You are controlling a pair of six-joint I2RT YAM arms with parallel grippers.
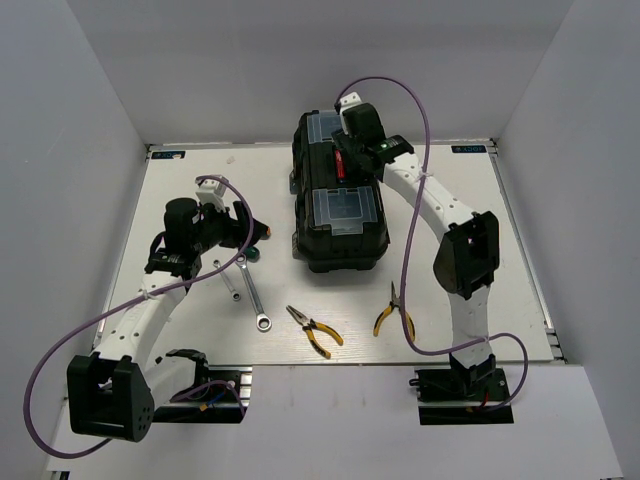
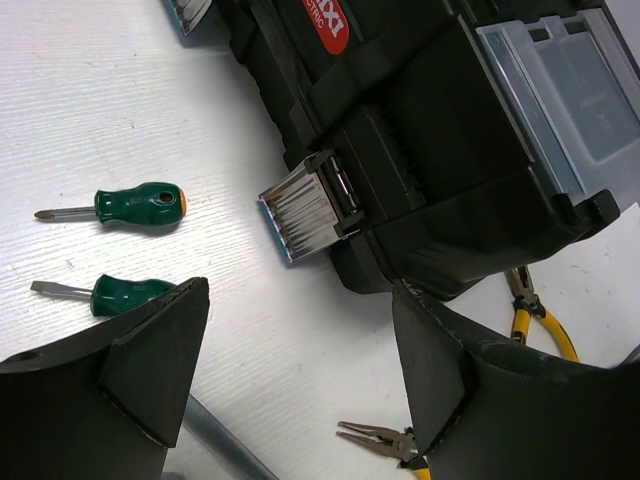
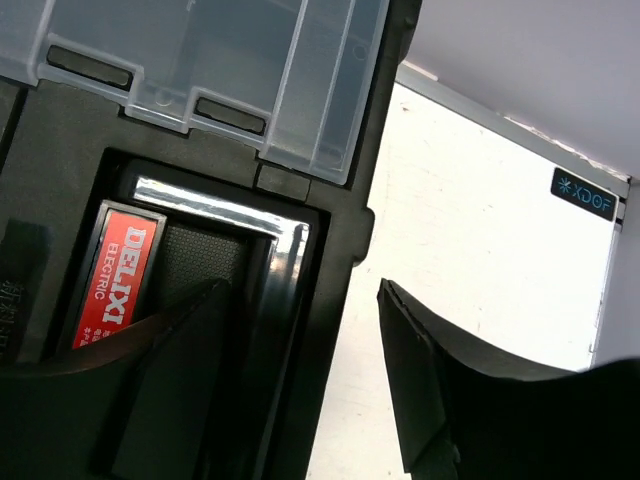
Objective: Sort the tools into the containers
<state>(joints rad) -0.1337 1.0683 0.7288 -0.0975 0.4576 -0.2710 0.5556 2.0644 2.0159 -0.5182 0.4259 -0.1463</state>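
Note:
The closed black toolbox (image 1: 340, 215) with clear-lidded pockets stands at the table's middle back. My right gripper (image 1: 346, 158) is open above its red-marked handle (image 3: 115, 275); one finger (image 3: 160, 380) is over the handle recess, the other (image 3: 440, 390) is beyond the box's side. My left gripper (image 1: 245, 225) is open and empty left of the box, near its metal latch (image 2: 305, 210). Two green screwdrivers (image 2: 140, 205) (image 2: 125, 293) lie by it. Two wrenches (image 1: 253, 292) (image 1: 227, 280) and two yellow pliers (image 1: 315, 330) (image 1: 390, 310) lie on the table in front.
White walls enclose the table on the left, back and right. The table's front edge (image 1: 400, 362) runs just behind the arm bases. Purple cables loop over both arms.

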